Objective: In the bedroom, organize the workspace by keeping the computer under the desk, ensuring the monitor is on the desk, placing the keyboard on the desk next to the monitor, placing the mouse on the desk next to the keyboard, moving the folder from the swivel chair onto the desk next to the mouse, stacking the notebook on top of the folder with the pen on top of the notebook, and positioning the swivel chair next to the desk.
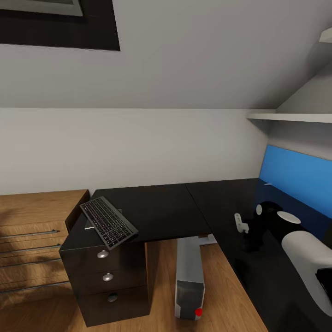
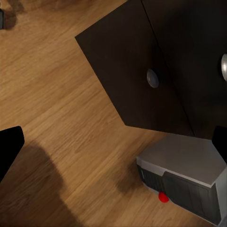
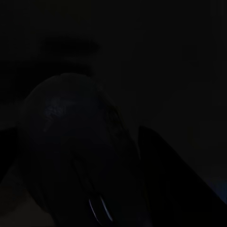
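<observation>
At right of the frame, the right gripper seems to hold the mouse low over the desk, though its grip is unclear; better to set it beside the keyboard at left.

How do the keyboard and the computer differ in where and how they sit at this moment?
The keyboard lies flat on the desk top, angled across its left end with a corner past the edge; the computer stands upright on the wood floor under the desk. The keyboard is slim and dark, the computer boxy and light grey with a red dot. Neither is held by a gripper.
</observation>
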Controlling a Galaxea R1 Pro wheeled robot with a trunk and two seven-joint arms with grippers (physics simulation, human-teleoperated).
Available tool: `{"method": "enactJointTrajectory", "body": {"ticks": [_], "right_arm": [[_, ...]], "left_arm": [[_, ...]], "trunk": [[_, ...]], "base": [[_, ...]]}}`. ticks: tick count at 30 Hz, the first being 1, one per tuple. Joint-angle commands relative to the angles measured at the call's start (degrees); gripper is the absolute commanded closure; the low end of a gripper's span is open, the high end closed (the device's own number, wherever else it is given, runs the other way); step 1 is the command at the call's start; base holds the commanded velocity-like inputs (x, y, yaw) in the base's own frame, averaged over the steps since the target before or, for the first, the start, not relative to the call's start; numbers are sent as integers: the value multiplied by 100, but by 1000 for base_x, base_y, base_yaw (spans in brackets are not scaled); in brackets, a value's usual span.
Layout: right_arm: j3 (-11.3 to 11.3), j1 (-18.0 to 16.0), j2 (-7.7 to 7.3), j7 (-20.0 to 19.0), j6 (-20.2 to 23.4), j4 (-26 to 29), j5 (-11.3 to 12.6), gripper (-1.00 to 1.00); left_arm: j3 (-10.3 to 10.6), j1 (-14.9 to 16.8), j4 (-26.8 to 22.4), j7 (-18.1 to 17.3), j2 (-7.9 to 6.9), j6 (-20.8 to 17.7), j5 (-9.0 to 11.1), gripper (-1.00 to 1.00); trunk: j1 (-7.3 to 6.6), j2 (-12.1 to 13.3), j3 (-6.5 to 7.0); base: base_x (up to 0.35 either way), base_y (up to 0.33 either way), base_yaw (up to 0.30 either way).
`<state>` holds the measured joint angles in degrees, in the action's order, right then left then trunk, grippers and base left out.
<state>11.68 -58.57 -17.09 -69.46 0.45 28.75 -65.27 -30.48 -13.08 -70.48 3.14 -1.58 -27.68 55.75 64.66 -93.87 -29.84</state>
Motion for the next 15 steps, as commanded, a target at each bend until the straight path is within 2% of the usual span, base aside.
{"method": "enactJointTrajectory", "body": {"ticks": [1,12,15], "right_arm": [[28,-1,-5,-11,28,-8,9,100],[27,4,-13,-7,25,-51,-1,100],[27,4,-13,-6,25,-53,-2,100]], "left_arm": [[-2,0,-9,31,0,-27,59,-100],[-2,-1,-9,34,0,-27,59,-100],[-2,0,-9,34,0,-27,59,-100]], "trunk": [[0,-3,-5],[0,-3,-5],[0,-3,-5]], "base": [[0,0,0],[-3,0,0],[-110,-12,0]]}}
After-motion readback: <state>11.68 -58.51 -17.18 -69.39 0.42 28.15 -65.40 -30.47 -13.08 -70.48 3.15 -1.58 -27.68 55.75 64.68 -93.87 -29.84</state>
